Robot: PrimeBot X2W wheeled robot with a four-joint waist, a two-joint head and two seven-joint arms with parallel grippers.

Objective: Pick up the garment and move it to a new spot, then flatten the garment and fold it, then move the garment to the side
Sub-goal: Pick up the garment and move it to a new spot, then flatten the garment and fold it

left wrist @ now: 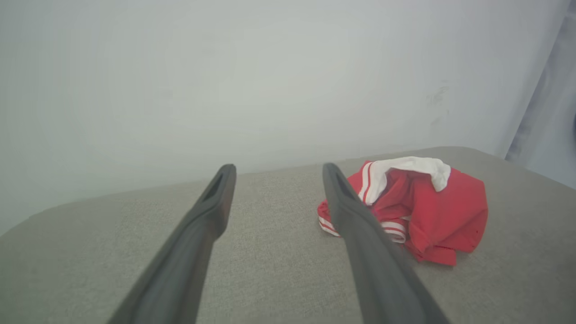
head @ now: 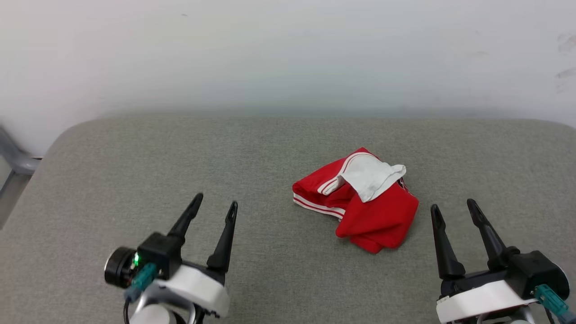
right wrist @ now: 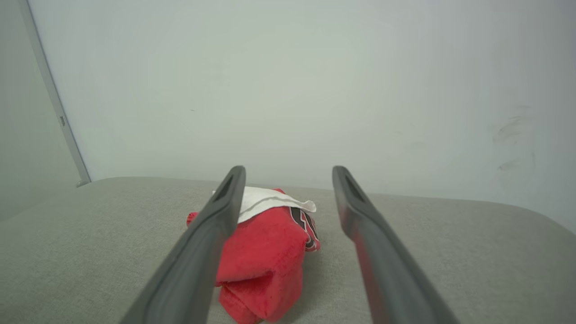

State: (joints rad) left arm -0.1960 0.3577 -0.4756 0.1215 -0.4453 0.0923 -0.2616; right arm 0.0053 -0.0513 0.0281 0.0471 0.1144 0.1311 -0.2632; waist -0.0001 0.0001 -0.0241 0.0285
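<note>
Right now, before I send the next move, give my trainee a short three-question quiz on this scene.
1. True or false: the shirt lies spread flat on the grey cushion.
2. Which stand nearer the shirt? A: left fingers. B: right fingers.
3. Fill in: the sleeve draped on top of the red heap is ____.
Key: 1 false, it is bunched up; 2 B; 3 white.

Long black tapered fingers, white wrist shells, teal connectors, one green light.
</note>
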